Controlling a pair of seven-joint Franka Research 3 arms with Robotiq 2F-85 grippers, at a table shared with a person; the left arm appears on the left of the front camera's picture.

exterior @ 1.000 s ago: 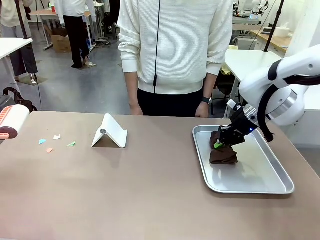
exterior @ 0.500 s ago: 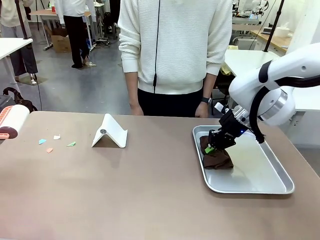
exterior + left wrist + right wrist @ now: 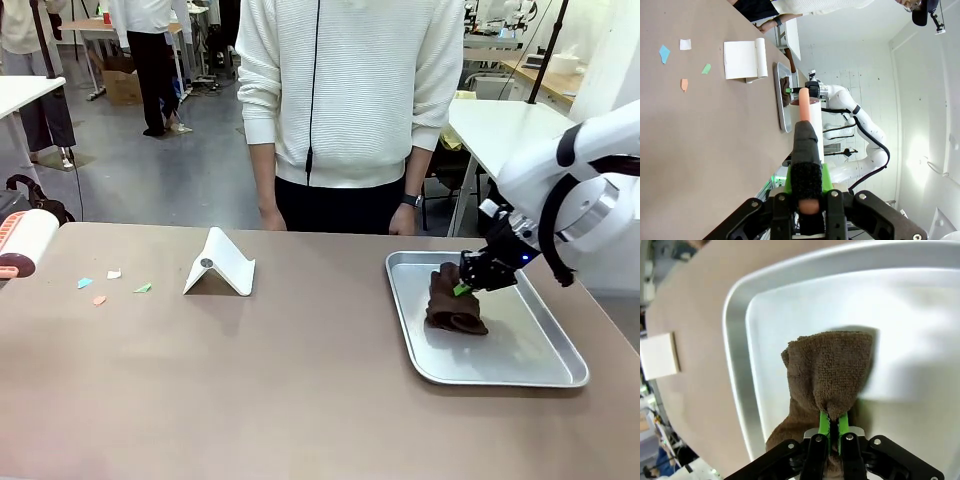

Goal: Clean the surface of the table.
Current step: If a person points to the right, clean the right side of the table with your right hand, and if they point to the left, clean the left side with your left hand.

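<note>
Large matte brownish-taupe table [image 3: 300, 400] fills the front view, person in a white ribbed sweater [image 3: 350, 90] standing at its 12 o'clock edge. Rectangular silver metal tray [image 3: 530, 345] lies on the table at about 3 o'clock. Crumpled brown terry cloth [image 3: 455, 310] is in the tray's 10 o'clock part, lower folds resting on the tray floor. Right jaws come in from 2 o'clock on the white right arm [image 3: 570, 180], pressed together on the cloth's upper edge; in the right wrist view the green pads pinch a fold of the cloth and the rest hangs away over the tray floor. White folded tent-shaped stand [image 3: 220, 265] is at 11 o'clock of table centre. Four small paper scraps lie near 9 o'clock, well apart from the tray: green [image 3: 143, 288], blue [image 3: 85, 283], white [image 3: 113, 273], orange [image 3: 99, 299]. White roller with a salmon-pink handle [image 3: 25, 243] is at the table's 9 o'clock edge. Left wrist view: left jaws clamped on that pink handle, its end pointing away past the jaws.
</note>
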